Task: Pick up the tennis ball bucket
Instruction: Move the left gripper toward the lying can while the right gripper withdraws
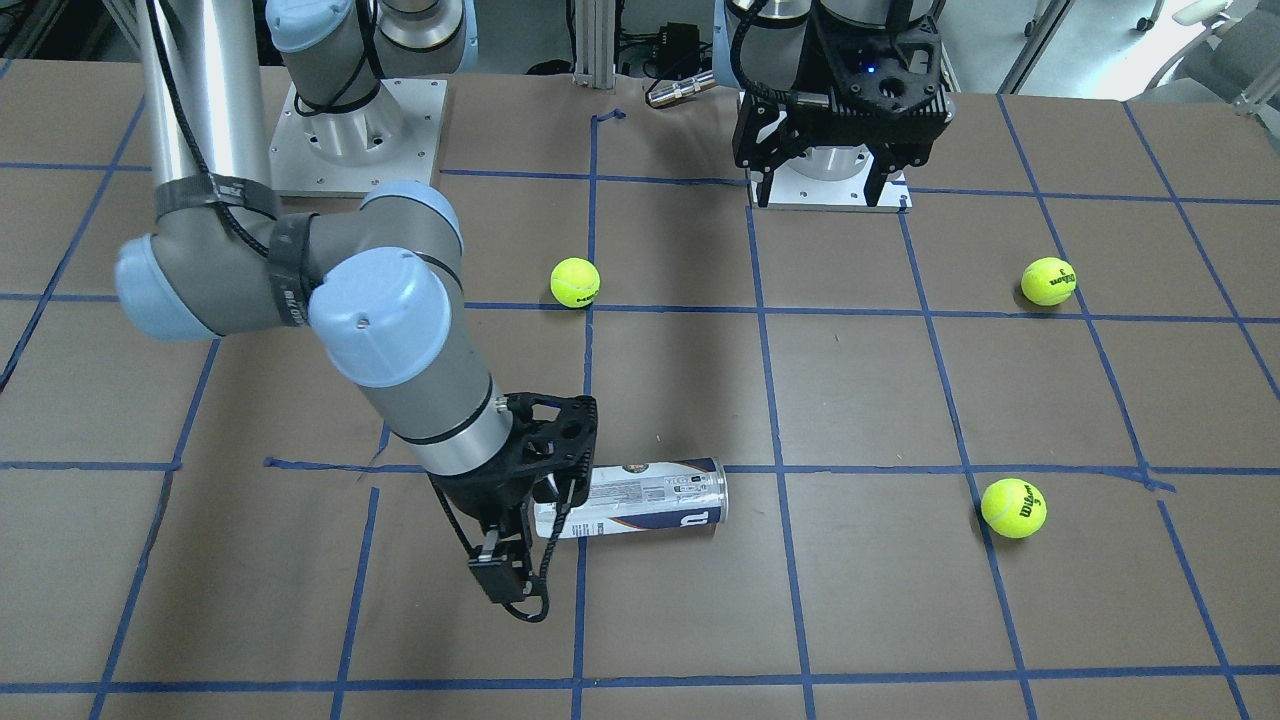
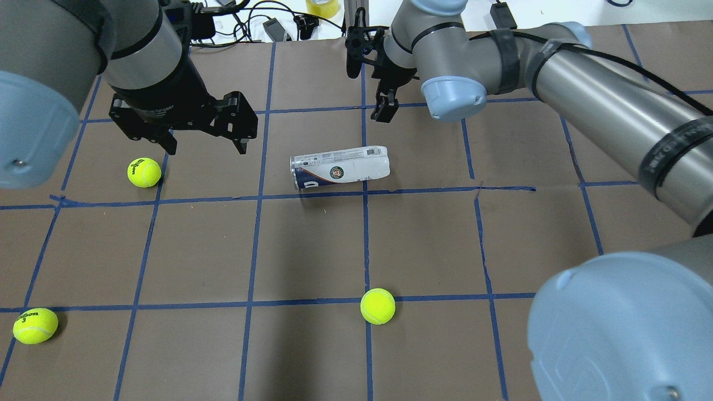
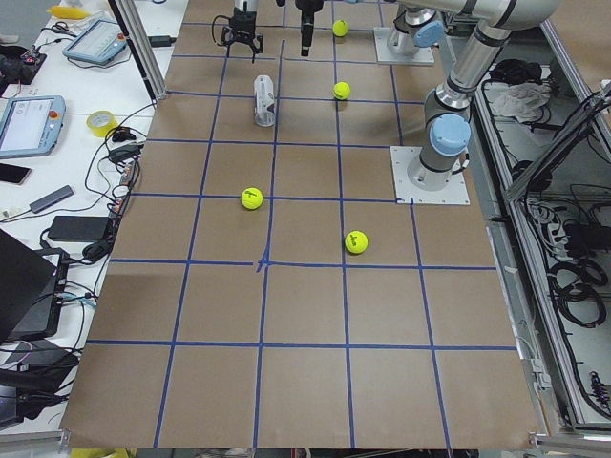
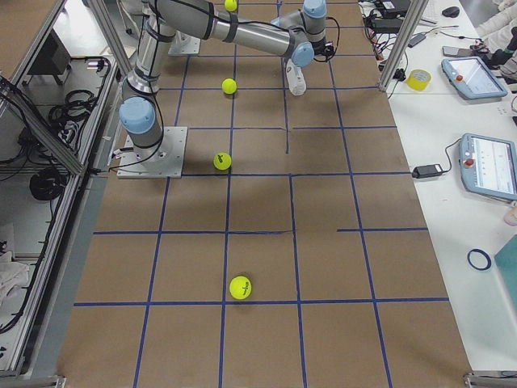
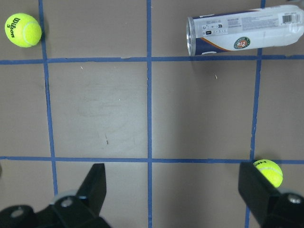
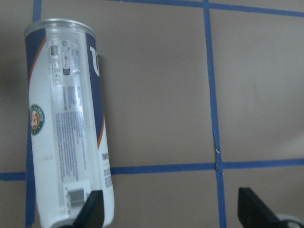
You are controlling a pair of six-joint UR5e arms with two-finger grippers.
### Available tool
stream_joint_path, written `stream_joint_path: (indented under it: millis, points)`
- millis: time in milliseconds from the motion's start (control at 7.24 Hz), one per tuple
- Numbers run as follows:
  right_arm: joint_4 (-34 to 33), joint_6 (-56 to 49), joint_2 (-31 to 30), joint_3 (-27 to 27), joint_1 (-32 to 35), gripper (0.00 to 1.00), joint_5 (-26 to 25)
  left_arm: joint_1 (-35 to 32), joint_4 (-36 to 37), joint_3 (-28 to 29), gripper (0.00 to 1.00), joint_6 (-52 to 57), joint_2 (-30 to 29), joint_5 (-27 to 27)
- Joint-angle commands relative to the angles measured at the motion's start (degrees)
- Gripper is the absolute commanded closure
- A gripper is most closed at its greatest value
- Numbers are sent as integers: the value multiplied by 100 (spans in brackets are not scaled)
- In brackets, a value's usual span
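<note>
Bucket (image 2: 340, 168) lay on side, mid-table (image 2: 423, 250). Right jaws apart, hovered offset beside its end. Left jaws apart, well clear. Judged risk: off-centre closing would roll the slick tube away.

**Brown Paper, Blue Grid, Yellow-Green Balls**

The table (image 2: 423, 245) is brown, crossed by a grid of blue tape lines. The tennis ball bucket (image 2: 340, 168) is clear, with a white and navy label, an orange edge stripe, a green-and-orange round badge and a black barcode. In the overhead view, three yellow-green balls with black print surround it: one tennis ball (image 2: 144, 172) at nine o'clock, a second ball (image 2: 377, 306) at six, a third ball (image 2: 35, 326) at eight. The left arm (image 2: 145, 50) and right arm (image 2: 601, 94) are grey with pale blue caps. The left gripper (image 2: 206, 146) and right gripper (image 6: 172, 211) are black.
</note>
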Motion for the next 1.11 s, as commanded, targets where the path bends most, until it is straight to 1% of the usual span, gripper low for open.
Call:
stream_joint_path:
  millis: [0, 138, 276, 415, 553, 691, 829, 967]
  points:
    - [394, 67, -478, 0, -464, 0, -6, 7, 867, 21, 0, 111, -566, -59]
    - [788, 580, -802, 0, -474, 0, -84, 15, 942, 195, 0, 103, -744, -85]
    - [1079, 1099, -1075, 0, -474, 0, -85, 172, 908, 353, 0, 94, -946, -416]
    - [1465, 1452, -1382, 9, -482, 0, -120, 295, 890, 268, 0, 137, -1078, -480]
    - [1965, 1786, -1699, 27, -509, 0, -294, 305, 1003, 23, 0, 251, -1332, -681]
    - [2074, 2634, -1972, 44, -570, 0, -844, 349, 1282, -49, 0, 304, -1656, -1040]
    - [2180, 3373, -2087, 44, -614, 0, -1259, 410, 1868, -6, 0, 296, -2147, -1095]
    - [2407, 3729, -2176, 44, -614, 0, -1237, 446, 2153, 12, 0, 313, -2482, -1383]
